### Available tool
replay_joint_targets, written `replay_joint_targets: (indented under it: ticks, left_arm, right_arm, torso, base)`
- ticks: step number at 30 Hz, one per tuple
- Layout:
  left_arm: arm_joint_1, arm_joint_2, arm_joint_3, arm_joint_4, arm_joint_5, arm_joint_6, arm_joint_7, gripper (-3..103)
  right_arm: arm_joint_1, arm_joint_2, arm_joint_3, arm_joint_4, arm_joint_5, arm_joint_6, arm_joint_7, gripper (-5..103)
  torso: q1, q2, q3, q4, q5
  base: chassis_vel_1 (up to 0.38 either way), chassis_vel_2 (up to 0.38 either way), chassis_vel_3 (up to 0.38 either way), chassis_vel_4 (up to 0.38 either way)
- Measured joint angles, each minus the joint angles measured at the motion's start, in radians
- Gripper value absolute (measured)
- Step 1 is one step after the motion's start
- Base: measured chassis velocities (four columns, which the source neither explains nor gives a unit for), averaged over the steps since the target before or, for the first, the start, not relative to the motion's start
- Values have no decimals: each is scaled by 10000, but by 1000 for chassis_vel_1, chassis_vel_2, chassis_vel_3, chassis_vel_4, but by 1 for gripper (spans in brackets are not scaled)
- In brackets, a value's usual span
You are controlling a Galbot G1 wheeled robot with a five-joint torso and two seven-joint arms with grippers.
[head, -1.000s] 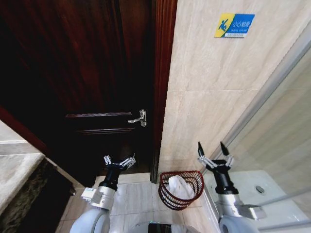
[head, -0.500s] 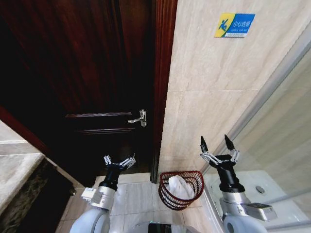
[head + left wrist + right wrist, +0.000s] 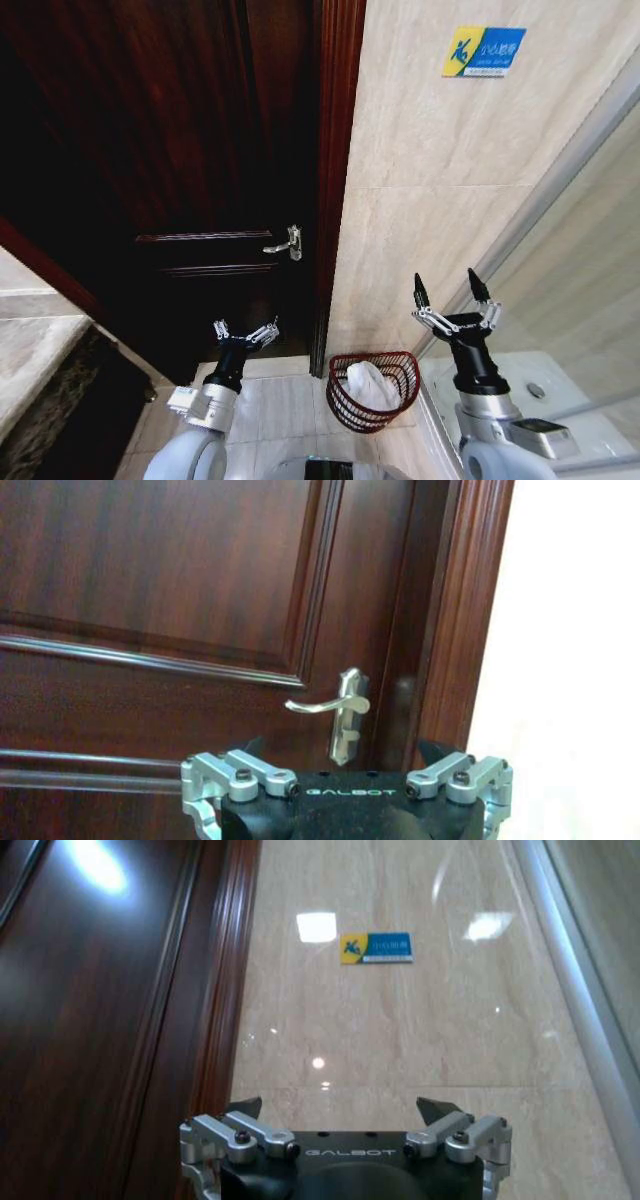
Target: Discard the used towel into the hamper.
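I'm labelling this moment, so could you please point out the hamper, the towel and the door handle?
hamper [image 3: 400,362]: head view, on its woven right rim.
towel [image 3: 366,384]: head view, on the white cloth inside.
door handle [image 3: 344,705]: left wrist view, on the lever by its plate.

Both arms wear smooth silver-grey shells; each black wrist carries a white GALBOT mark; the left gripper [image 3: 245,334] and right gripper [image 3: 452,294] show silver knuckles, dark screws, black pointed fingertips.
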Motion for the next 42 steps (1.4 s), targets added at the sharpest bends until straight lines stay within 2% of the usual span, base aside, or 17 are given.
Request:
replay_joint_targets:
  ticks: [10,22,42]
  left_arm:
    - [0,0,0,0,0,0,0,100]
    - [-1,0,0,0,0,0,0,100]
    - [2,0,-1,0,0,0,0,100]
  right_arm:
    - [-157,116,-186,3,-319,312,-110,100]
    - [85,123,-311,29,-467,76,-183,100]
    - [75,119,-414,-44,-406,146,-404,100]
  torso:
    - [-3,1,-1,1,-3]
    - [0,2,0,1,-1]
    - [-7,3,-2,1,-3]
  base:
    - [147,-150,-146,156]
    - [102,-98,-100,108]
    - [130,-132,-138,134]
